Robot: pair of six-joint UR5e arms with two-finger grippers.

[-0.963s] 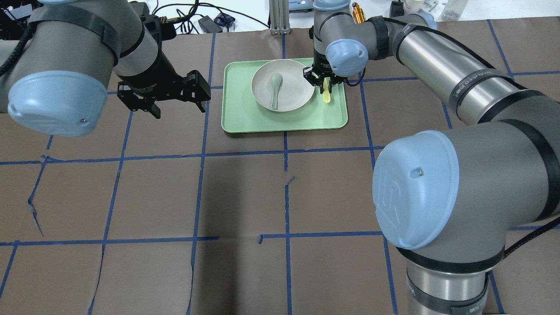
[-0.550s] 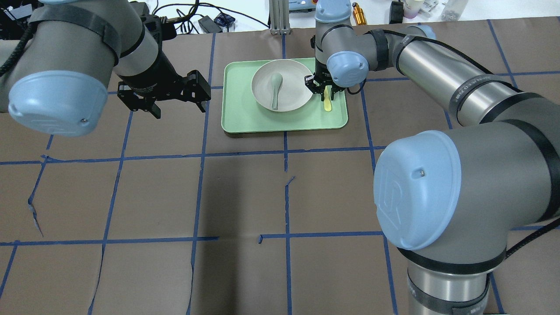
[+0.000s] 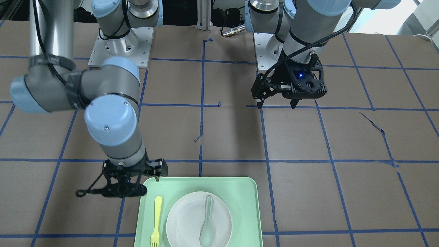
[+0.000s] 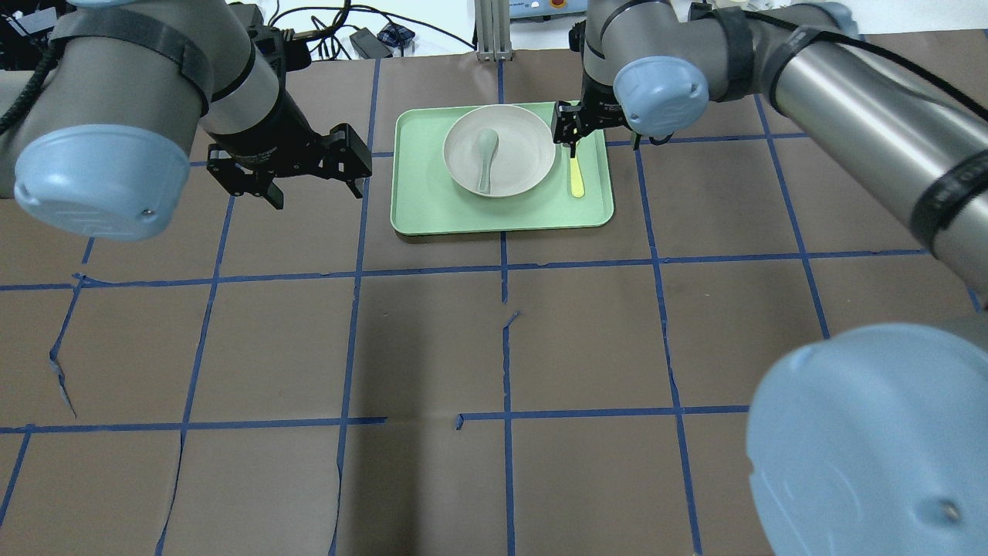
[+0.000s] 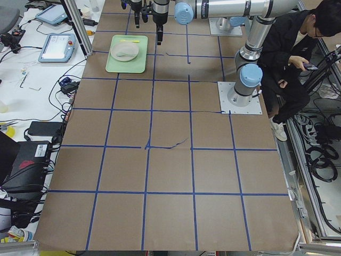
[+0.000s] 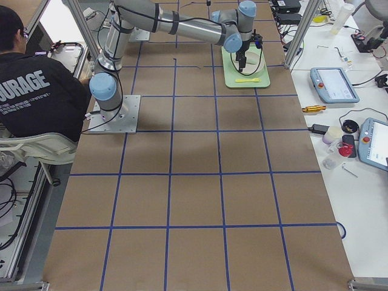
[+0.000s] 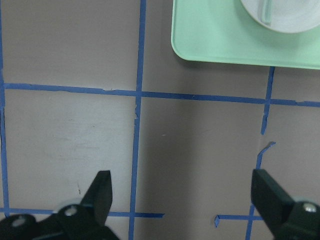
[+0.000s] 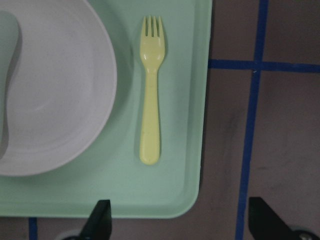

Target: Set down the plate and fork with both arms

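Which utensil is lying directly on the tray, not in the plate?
The yellow fork, flat on the green tray beside the plate; the grey-green spoon rests inside the plate.

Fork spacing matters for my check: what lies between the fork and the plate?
Only a bare strip of green tray; the fork and plate lie apart, clearest in the right wrist view.

Glossy plastic fork [image 8: 150, 100], smooth matt plate [image 8: 55, 85]

Tray [image 4: 432, 212]: mint-green, rectangular, flat on the counter [image 4: 270, 347].
Spoon [image 4: 485, 161]: pale grey-green, within the tray's outline.
Counter cover: brown paper, blue tape grid [image 4: 231, 425], torn in places.
Person [image 6: 36, 91]: seated, black shirt.
Pendant [image 6: 332, 85]: on a white side bench.
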